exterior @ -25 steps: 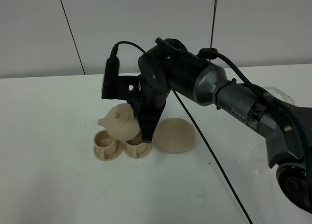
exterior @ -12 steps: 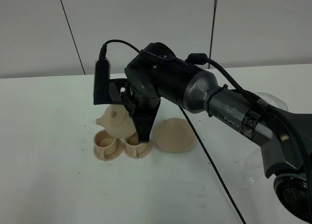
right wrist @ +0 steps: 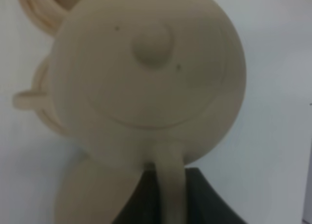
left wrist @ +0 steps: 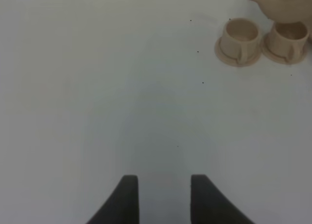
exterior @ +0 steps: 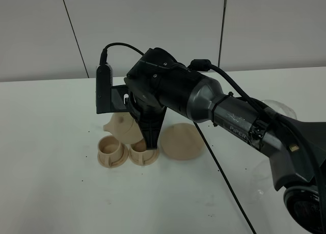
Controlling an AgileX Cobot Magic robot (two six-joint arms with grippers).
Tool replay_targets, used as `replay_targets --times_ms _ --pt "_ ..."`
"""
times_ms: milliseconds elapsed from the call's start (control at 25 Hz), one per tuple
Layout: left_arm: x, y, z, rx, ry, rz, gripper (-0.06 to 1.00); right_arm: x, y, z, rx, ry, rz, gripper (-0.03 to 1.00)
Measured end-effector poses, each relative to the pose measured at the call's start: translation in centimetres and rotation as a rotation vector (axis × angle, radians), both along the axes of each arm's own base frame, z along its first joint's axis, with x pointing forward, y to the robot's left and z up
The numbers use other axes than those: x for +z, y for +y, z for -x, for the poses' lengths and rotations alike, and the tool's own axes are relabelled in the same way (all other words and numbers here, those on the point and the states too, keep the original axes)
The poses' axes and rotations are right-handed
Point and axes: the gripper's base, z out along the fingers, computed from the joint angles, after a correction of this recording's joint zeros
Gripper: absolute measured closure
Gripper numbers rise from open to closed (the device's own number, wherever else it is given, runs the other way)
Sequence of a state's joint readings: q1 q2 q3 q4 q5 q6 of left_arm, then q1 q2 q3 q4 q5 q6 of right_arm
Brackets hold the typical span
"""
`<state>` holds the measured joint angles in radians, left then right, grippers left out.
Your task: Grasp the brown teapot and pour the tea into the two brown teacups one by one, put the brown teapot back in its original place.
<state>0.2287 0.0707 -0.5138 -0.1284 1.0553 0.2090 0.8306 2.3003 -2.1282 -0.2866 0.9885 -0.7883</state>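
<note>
Setting: a white table (exterior: 51, 193) before pale grey wall panels (exterior: 153, 20).

Item one, right gripper (exterior: 151, 138). We record its dark fingers (right wrist: 204, 199) clenched on the loop handle of the round beige-tan ceramic teapot (right wrist: 151, 77), with the lid knob turned toward the wrist camera. The pot hangs clear of the table, just behind and above the two small beige-tan cylindrical teacups (exterior: 111, 151) on their saucers. Its spout points toward the cup farther from the wide round beige-tan saucer (exterior: 182, 141). That saucer is the pot's home and lies bare just beside the cups.

Step, in our judgement: pouring. We cannot tell which cup has been served. The next move calls for a wrist roll to dip the spout over a cup mouth, with a firm grip on the thin handle.

Pose: the right arm reaches from its own side across the middle, wrist bent, fingers pointing down.

Item two, left gripper (left wrist: 164, 199). Its fingers are spread and hold nothing, over bare table well apart from the cups.
</note>
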Motion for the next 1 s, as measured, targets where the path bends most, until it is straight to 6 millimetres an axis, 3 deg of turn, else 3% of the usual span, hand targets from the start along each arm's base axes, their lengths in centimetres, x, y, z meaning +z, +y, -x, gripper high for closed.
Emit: replay_targets --times_ms 1000 --pt "0.0 0.0 0.0 0.0 0.0 0.0 0.62 1.0 1.5 1.9 0.036 -0.081 0.06 0.87"
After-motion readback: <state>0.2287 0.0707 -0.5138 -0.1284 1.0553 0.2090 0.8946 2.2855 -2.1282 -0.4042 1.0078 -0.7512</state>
